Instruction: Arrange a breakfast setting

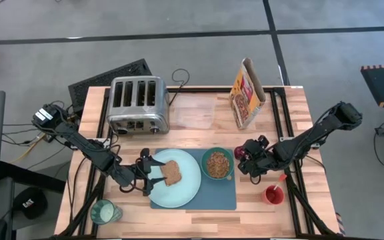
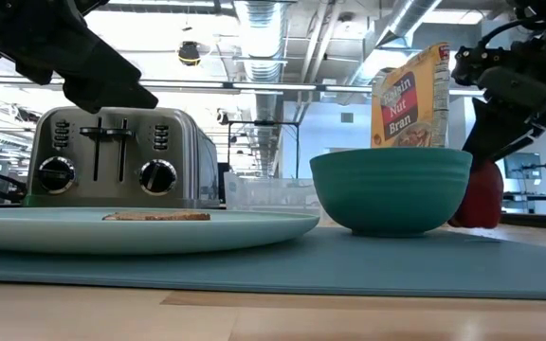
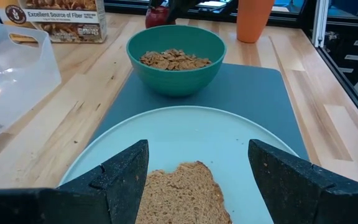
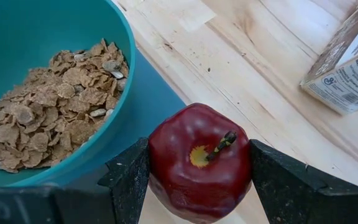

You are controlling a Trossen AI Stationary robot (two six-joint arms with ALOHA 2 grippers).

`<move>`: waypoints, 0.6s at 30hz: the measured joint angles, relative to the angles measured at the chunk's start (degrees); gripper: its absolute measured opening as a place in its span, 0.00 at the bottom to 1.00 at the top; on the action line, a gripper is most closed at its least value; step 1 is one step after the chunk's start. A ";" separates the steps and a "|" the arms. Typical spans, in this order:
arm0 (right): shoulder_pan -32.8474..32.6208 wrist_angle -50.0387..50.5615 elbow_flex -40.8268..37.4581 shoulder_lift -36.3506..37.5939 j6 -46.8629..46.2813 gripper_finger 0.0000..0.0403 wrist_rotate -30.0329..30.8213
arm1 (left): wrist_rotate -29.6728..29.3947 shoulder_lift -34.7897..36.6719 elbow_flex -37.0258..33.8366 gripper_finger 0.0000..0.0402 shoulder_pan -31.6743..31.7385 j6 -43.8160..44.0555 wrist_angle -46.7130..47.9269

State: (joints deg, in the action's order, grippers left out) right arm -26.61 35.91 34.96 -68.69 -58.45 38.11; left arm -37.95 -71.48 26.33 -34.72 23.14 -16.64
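Observation:
A brown toast slice (image 3: 179,193) lies flat on the pale mint plate (image 1: 187,190), which rests on the slate-blue mat (image 1: 212,193). The green bowl (image 1: 217,164), holding cereal flakes, stands on the mat to the plate's right. My left gripper (image 3: 197,149) is open at the plate's left side (image 1: 147,170), one finger on each side of the toast and not touching it. My right gripper (image 1: 245,159) is shut on the dark red fruit (image 4: 197,162), just right of the bowl. No spoon shows plainly. My right gripper pinches the fruit's two opposite sides (image 4: 160,155) between its two fingers. The fingers come from above, pointing down, slanting in from the table's right. The fruit sits upright with its stem (image 4: 224,144) up. Whether its underside (image 2: 482,213) rests on the table I cannot tell.
The chrome toaster (image 1: 137,103) stands at the back left, a clear plastic container (image 1: 195,110) beside it and a cereal box (image 1: 247,93) at the back right. A small red cup (image 1: 273,195) stands at the front right, a glass (image 1: 104,212) at the front left.

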 joint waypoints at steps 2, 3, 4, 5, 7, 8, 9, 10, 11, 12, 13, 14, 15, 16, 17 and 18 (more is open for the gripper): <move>0.00 -0.18 0.00 0.00 0.00 0.68 0.00 | 0.02 0.00 0.00 0.65 0.00 0.06 0.00; 0.00 -0.24 0.00 0.00 0.02 0.68 0.00 | 0.02 0.00 0.00 0.65 0.00 0.07 0.00; 0.00 -0.25 0.00 0.00 0.05 0.68 -0.05 | 0.02 0.00 0.00 0.65 0.00 0.07 0.00; 0.00 -0.24 0.00 0.00 0.21 0.68 -0.13 | 0.02 0.00 0.00 0.65 0.00 0.09 0.00; 0.00 -0.32 0.00 0.06 0.25 0.68 -0.22 | 0.04 0.00 0.00 0.65 0.00 0.11 0.00; 0.00 -0.30 0.00 0.29 0.23 0.68 -0.28 | 0.04 0.00 0.00 0.65 0.00 0.11 0.00; 0.00 -0.25 0.00 0.58 0.22 0.68 -0.45 | 0.04 0.00 0.00 0.65 0.00 0.13 0.00; 0.00 -0.25 0.00 0.82 0.27 0.68 -0.46 | 0.04 0.00 0.00 0.65 0.00 0.13 0.02; 0.00 -0.20 0.00 0.99 0.28 0.68 -0.46 | 0.04 0.00 0.00 0.65 0.00 0.14 0.02; 0.00 -0.05 0.00 1.09 0.28 0.68 -0.57 | 0.04 0.00 0.00 0.65 0.00 0.16 0.02; 0.00 0.07 0.00 1.25 0.34 0.68 -0.65 | 0.04 0.00 0.00 0.65 0.00 0.18 0.02; 0.00 0.36 0.10 1.37 0.44 0.68 -0.64 | 0.04 0.00 0.00 0.65 0.00 0.20 0.02; 0.00 1.25 0.49 1.55 0.46 0.68 -0.66 | 0.04 0.00 0.00 0.65 0.00 0.20 0.02; 0.00 2.46 1.09 1.81 0.46 0.68 -0.66 | 0.04 0.00 0.00 0.65 0.00 0.20 0.02; 0.00 3.90 1.96 2.05 0.49 0.68 -0.65 | 0.04 0.00 0.00 0.65 0.00 0.22 0.02; 0.10 5.33 3.06 2.10 0.71 0.68 -0.51 | 0.05 0.00 0.00 0.65 0.00 0.22 0.02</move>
State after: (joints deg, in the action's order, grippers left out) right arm -26.51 41.24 38.02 -66.58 -57.74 37.60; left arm -37.90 -71.48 26.33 -34.72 23.35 -16.62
